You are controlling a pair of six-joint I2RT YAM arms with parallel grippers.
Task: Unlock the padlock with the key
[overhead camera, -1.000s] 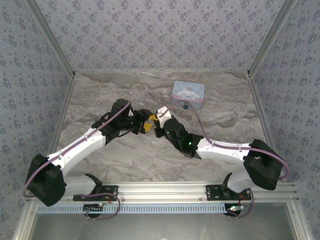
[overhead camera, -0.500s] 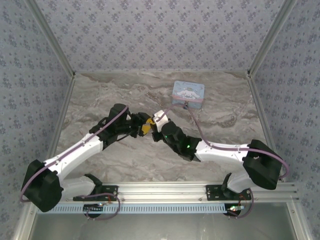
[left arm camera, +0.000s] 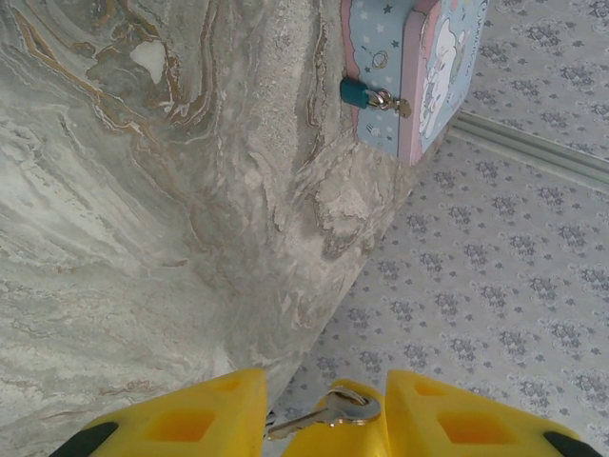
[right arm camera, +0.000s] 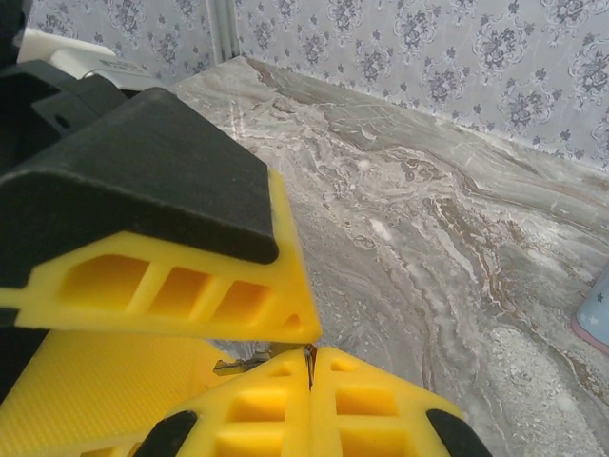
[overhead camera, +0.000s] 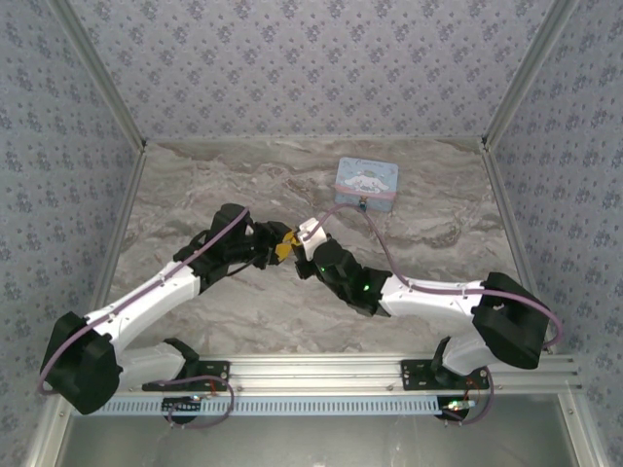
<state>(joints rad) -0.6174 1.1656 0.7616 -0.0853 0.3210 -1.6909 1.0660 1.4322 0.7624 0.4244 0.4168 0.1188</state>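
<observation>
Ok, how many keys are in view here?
1. The key is pinched by the shut right gripper, between the fingers of the open left gripper, over the middle of the table. Another could be hidden from these views.

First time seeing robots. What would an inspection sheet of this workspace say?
Surface: grey marbled tabletop, no spills seen.
Job's things: tiny blue padlock hangs on the clasp of the pastel-blue cartoon tin; small metal key sits at the grippers, apart from it.
Clutter: nothing seen.
Grippers: right gripper shut on the key; left gripper has fingers either side of it, grip unclear.
Cables: purple cables run along both arms.
Surroundings: floral wallpaper walls, aluminium frame.
</observation>
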